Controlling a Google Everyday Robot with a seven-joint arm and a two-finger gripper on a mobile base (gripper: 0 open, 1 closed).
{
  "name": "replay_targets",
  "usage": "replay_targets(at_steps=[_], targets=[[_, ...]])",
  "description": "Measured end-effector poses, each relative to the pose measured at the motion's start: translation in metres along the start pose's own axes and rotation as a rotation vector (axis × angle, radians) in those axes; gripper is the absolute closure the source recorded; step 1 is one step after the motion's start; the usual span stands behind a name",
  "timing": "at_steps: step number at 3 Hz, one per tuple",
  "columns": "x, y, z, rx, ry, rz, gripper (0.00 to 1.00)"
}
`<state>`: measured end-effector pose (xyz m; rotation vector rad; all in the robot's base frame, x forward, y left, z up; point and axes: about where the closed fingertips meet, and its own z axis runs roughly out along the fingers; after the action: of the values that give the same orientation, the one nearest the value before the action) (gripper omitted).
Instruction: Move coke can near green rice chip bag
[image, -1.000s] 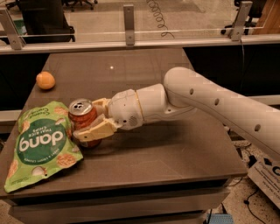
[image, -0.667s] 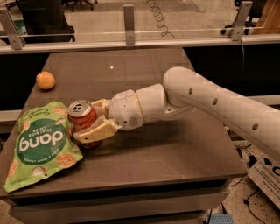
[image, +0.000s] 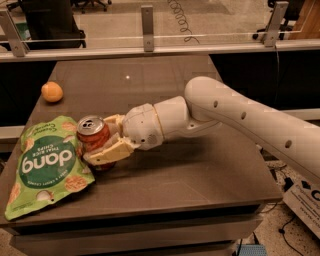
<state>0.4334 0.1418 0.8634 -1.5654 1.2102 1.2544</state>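
The coke can (image: 93, 133), red-orange with a silver top, stands upright on the dark table right against the right edge of the green rice chip bag (image: 47, 164). The bag lies flat at the table's front left with "dang" lettering on it. My gripper (image: 102, 141) reaches in from the right on a white arm, and its cream fingers (image: 109, 153) are opening around the can, one in front and one behind. The can's lower part is partly hidden by the front finger.
A round orange fruit (image: 52, 92) sits at the table's back left. The table's front edge (image: 150, 207) runs close below the bag. A railing with glass (image: 150, 47) stands behind the table. A box (image: 305, 205) lies on the floor at right.
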Motion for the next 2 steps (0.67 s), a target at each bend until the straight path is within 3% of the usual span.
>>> replay_targets(at_steps=[1,2], targets=[[0.0,0.0,0.0,0.0,0.0,0.0,0.13],[-0.001,-0.0011,-0.0028,-0.007,0.0,-0.007,0.0]])
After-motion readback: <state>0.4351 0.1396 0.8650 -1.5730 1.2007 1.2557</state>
